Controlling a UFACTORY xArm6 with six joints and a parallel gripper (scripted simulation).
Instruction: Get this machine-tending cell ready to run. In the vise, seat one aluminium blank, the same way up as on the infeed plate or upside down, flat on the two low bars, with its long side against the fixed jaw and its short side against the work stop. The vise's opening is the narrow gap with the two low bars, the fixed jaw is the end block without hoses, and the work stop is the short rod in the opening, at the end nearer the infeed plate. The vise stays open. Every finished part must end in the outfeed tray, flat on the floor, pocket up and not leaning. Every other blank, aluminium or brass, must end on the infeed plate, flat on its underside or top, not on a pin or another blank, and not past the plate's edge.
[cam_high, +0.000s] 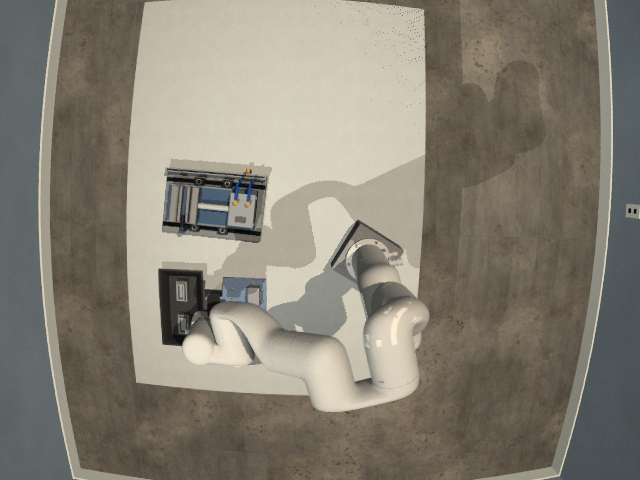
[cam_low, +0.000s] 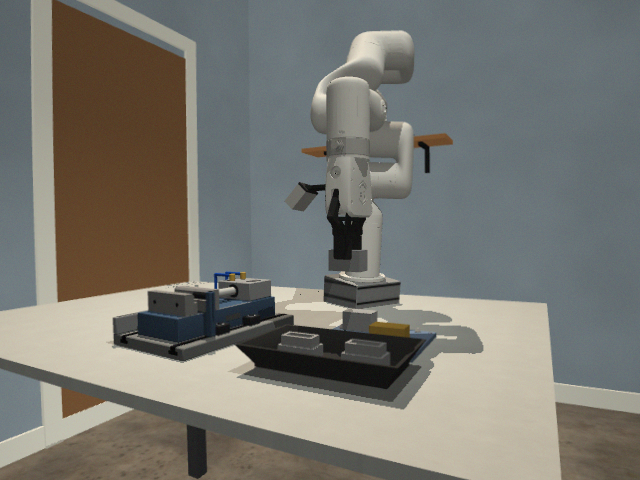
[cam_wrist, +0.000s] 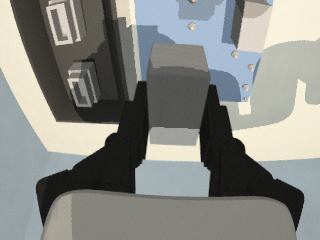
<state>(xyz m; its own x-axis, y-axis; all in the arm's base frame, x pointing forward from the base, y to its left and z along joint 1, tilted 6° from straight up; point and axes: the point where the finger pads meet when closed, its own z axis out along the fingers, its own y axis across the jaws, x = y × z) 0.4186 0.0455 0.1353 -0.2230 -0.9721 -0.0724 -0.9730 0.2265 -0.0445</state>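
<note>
So the gripper (cam_wrist: 175, 135) is clamped tight on a grey aluminium blank (cam_wrist: 176, 91), holding it up in the air well above the table (cam_low: 491, 372). In the wrist view the blank's long axis runs straight out away from the camera, between the two black fingers, which pinch its long sides. From the exterior view the same blank (cam_low: 345, 261) looks level, hanging just under the fingers, above the gap between the black outfeed tray (cam_low: 398, 361) and the blue infeed plate (cam_wrist: 160, 7). The tray has two finished parts (cam_low: 301, 341) (cam_low: 367, 348) sitting flat, pockets up. Fun bit about the views: the exterior one shows a brass blank (cam_low: 389, 328) on the plate next to another aluminium blank (cam_low: 359, 317), but the wrist view only catches the aluminium one (cam_wrist: 250, 23), and in the top view the arm (cam_high: 310, 356) covers the gripper completely. The top view is the only one that really shows the vise (cam_high: 214, 201) opening from above.
</note>
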